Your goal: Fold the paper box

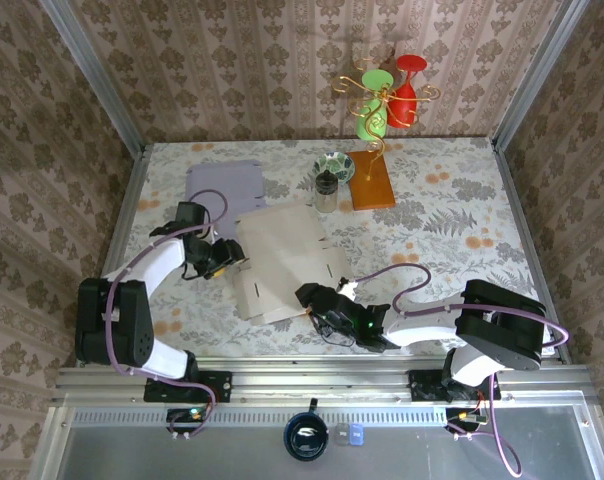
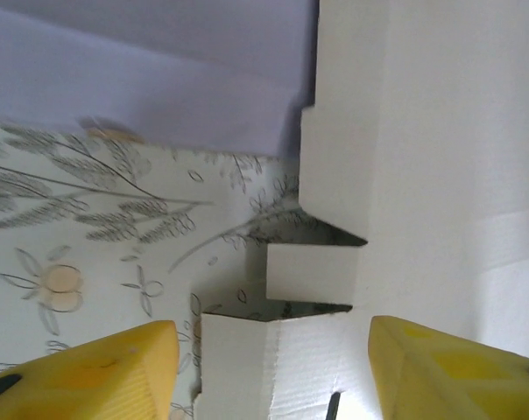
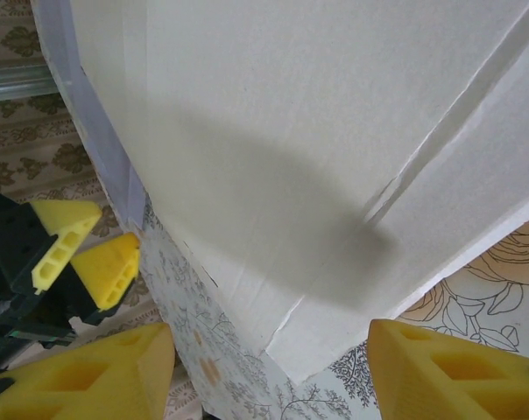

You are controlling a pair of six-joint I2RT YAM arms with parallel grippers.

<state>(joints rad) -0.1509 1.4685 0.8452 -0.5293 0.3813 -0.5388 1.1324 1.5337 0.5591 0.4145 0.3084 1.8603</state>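
Step in hand: early folding; paper box blank (image 1: 287, 262) lies mostly flat mid-bench (image 1: 452, 215), panels not yet raised.
Box position: between both arms, purple sheet (image 1: 224, 184) at its 11 o'clock.
Left gripper (image 1: 225, 258): at blank's 9 o'clock edge, jaws parted, notched tabs (image 2: 310, 271) between yellow fingertips (image 2: 98, 372), nothing pinched.
Right gripper (image 1: 320, 300): at blank's 5 o'clock corner (image 3: 313, 350), jaws released, astride the corner, no grip visible.
Next move: likely close on an edge flap and lift it along a crease.
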